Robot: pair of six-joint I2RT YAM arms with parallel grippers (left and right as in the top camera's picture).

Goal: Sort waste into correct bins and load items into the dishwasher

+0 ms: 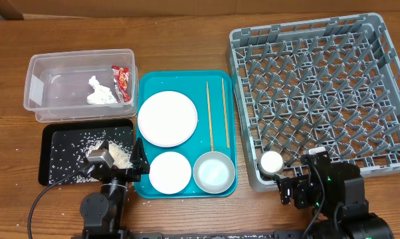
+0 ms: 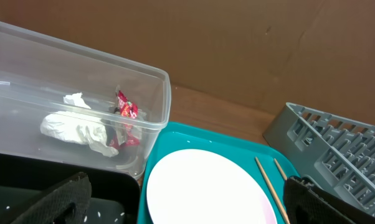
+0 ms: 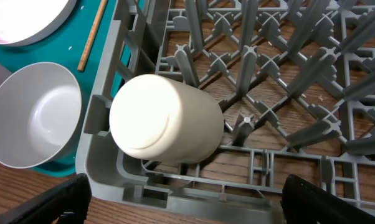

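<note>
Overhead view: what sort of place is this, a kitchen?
Probably a tabletop test station staged like kitchen clean-up, not a real kitchen: a grey dishwasher rack sits on a wooden table, beside a teal tray with a white plate and a clear bin holding a red wrapper.

Open wood runs along the desk's far and left edges. By the right edge, upright pegs crowd the dish rack (image 1: 243, 133); a white cup (image 1: 272, 161) fills its near-left corner. The teal tray (image 1: 187, 74) abuts its left side.
</note>
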